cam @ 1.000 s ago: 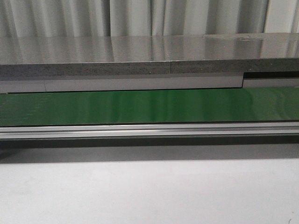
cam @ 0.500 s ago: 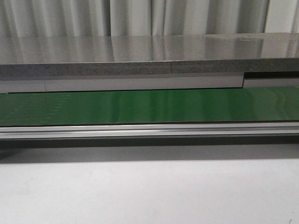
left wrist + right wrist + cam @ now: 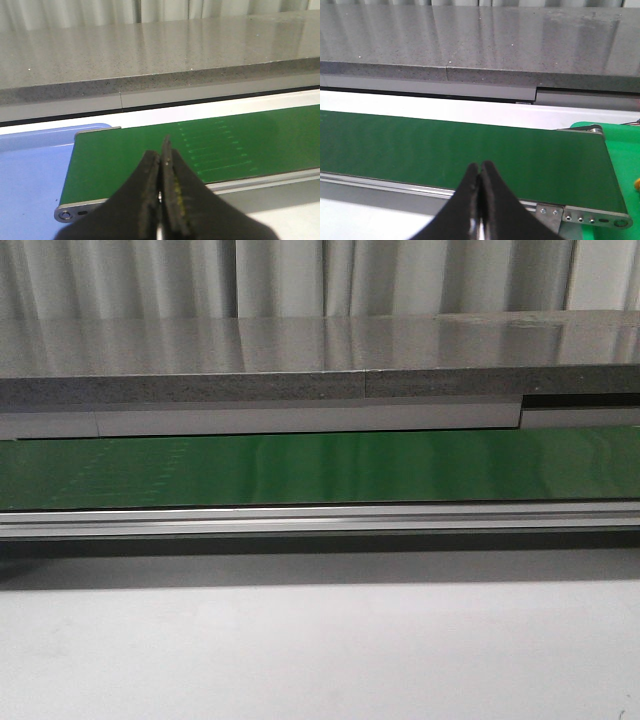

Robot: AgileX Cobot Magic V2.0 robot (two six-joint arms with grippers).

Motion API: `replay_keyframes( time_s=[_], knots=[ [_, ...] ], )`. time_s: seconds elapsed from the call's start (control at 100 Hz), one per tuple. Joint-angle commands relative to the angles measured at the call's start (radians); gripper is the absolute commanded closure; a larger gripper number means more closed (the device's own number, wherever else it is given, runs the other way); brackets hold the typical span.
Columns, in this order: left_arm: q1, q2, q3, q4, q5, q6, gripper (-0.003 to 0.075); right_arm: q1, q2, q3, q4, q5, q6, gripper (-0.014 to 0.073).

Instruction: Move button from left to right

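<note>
My left pincer (image 3: pixel 161 159) and right pincer (image 3: pixel 480 170) are both pressed together on nothing, each hanging over the near edge of the green belt (image 3: pixel 320 468). A sliver of yellow-orange (image 3: pixel 637 184), perhaps the button, shows on the bright green tray (image 3: pixel 625 160) past the belt's right end.

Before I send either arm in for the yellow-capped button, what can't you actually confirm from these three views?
- Button: not identifiable in any view. A small yellow sliver in the right wrist view is cut off by the frame edge.
- Light blue tray, left wrist view: mostly beyond the frame; closed left gripper hides part.
- Bright green tray, right wrist view: mostly cut off.
- Green conveyor belt, front view: both ends out of frame.
</note>
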State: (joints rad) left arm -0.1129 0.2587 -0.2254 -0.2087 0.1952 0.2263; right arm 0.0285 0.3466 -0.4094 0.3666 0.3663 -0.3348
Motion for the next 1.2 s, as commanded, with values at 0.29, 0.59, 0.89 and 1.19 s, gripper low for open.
replay_keyframes(
  time_s=[0.29, 0.59, 0.89, 1.19],
  knots=[
    [-0.007, 0.013, -0.030, -0.011, -0.083, 0.001, 0.0741, 0.002, 0.006, -0.025, 0.012, -0.075, -0.005, 0.0662],
    [-0.007, 0.013, -0.030, -0.011, -0.083, 0.001, 0.0741, 0.027, -0.060, 0.052, -0.240, -0.156, 0.278, 0.0662],
    [-0.007, 0.013, -0.030, -0.011, -0.083, 0.001, 0.0741, 0.028, -0.246, 0.261, -0.265, -0.288, 0.335, 0.0662],
    [-0.007, 0.013, -0.030, -0.011, -0.083, 0.001, 0.0741, 0.028, -0.377, 0.380, -0.289, -0.296, 0.335, 0.0662]
  ],
)
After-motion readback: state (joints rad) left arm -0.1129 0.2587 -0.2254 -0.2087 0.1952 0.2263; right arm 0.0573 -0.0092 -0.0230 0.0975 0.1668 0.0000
